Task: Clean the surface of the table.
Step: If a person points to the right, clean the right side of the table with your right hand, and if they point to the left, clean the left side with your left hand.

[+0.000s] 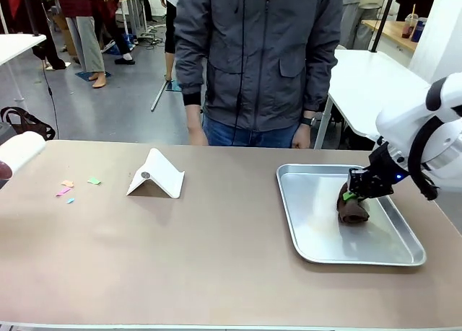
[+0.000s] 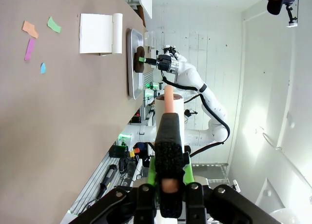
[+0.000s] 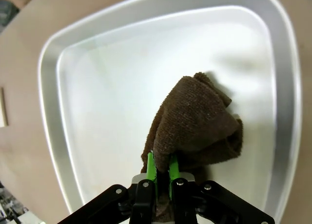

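At 9 o'clock the left gripper (image 2: 169, 168) is clamped on a white roller (image 1: 18, 152) at the counter (image 1: 216, 266) edge. Paper scraps (image 1: 72, 189) lie just beside it, with a white stand (image 1: 157, 174) at 11. At 3 o'clock the right gripper (image 1: 354, 194) is pinched tight on a brown cloth (image 1: 354, 210) in the tray (image 1: 310, 253). Lift the cloth clear of the rim, then wipe flat toward the scraps.

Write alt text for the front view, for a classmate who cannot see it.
The right gripper clamps a brown cloth inside a silver tray on the right of the beige table. Coloured paper scraps and a white folded stand lie towards the left; a person in a grey jacket stands at the far side.
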`<action>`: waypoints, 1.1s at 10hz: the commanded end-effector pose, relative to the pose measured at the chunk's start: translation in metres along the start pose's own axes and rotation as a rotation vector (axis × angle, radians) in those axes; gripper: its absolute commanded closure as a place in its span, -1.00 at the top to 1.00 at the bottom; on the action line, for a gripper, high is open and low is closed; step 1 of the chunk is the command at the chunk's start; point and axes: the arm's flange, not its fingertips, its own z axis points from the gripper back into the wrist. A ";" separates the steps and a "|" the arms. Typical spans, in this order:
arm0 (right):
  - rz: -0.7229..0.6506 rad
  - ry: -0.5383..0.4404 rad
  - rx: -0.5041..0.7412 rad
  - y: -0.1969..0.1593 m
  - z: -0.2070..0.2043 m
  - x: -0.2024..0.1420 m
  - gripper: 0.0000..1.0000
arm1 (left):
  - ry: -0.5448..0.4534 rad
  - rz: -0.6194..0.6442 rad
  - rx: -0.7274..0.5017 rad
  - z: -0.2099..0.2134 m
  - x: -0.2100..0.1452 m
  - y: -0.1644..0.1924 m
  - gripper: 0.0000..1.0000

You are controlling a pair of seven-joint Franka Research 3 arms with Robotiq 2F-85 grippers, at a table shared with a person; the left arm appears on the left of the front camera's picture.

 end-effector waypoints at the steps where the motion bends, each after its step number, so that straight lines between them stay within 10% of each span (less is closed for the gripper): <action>1: 0.045 -0.002 0.081 0.007 -0.013 0.000 -0.79 | 0.006 -0.018 -0.001 -0.002 -0.004 -0.002 -0.73; 5: -0.124 0.107 0.770 -0.018 0.007 0.011 -0.79 | 0.006 -0.018 -0.001 -0.002 -0.004 -0.002 -0.73; 11: -0.240 0.137 1.273 -0.063 0.039 0.002 -0.79 | 0.006 -0.018 -0.001 -0.002 -0.004 -0.002 -0.73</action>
